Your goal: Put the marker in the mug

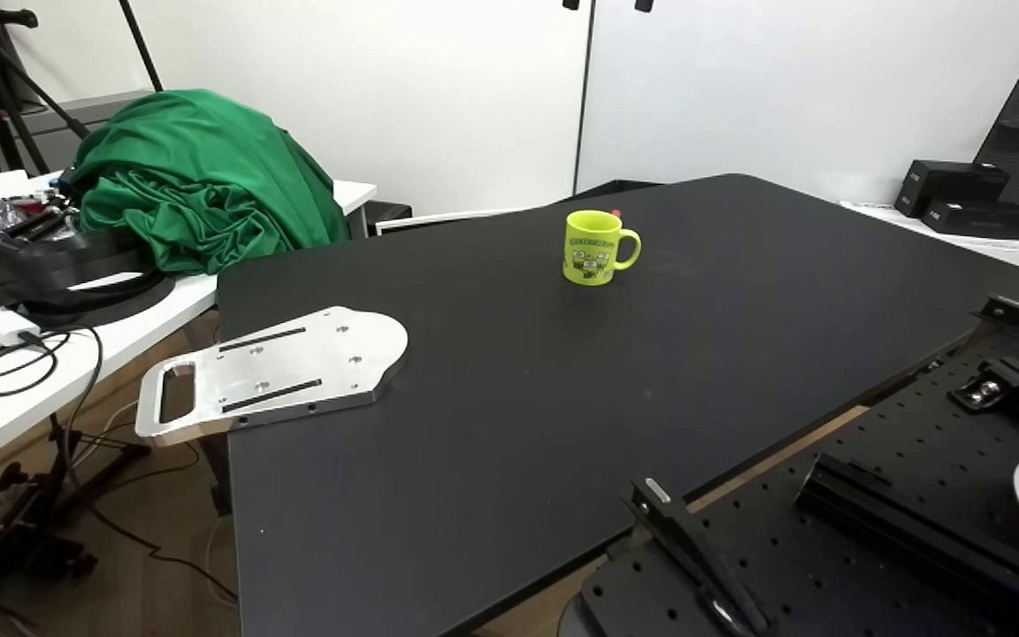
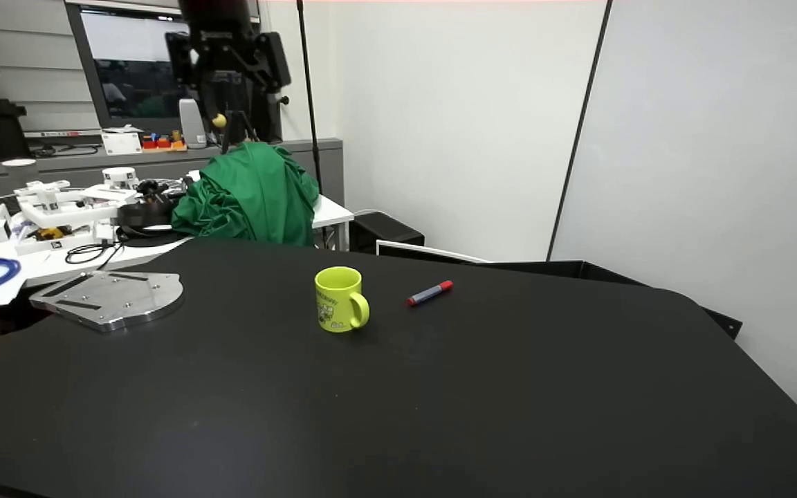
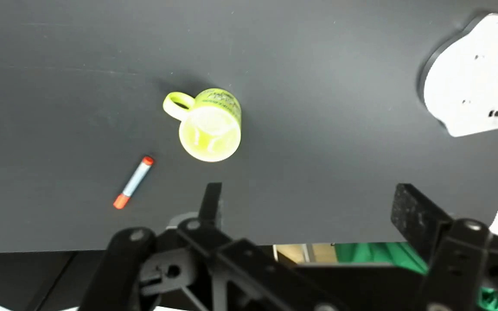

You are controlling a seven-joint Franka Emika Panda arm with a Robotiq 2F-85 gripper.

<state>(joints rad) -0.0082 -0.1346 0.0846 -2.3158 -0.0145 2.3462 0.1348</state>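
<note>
The yellow-green mug (image 1: 592, 252) stands upright on the black table; it also shows in an exterior view (image 2: 333, 308) and in the wrist view (image 3: 218, 101). The marker (image 2: 429, 294), grey with red ends, lies flat on the table a little apart from the mug, on its handle side. In the wrist view the marker (image 3: 134, 182) lies lower left of the mug. In an exterior view only a red end of the marker (image 1: 616, 213) shows behind the mug. My gripper (image 3: 309, 188) is open and empty, high above the table; it also shows in an exterior view (image 2: 229, 76).
A silver metal plate (image 1: 297, 354) lies at one table edge, its handle end overhanging. It also shows in an exterior view (image 2: 122, 297) and the wrist view (image 3: 469, 86). A green cloth (image 1: 200, 177) lies on a white side table beyond. White panels (image 2: 468, 124) stand behind the black table.
</note>
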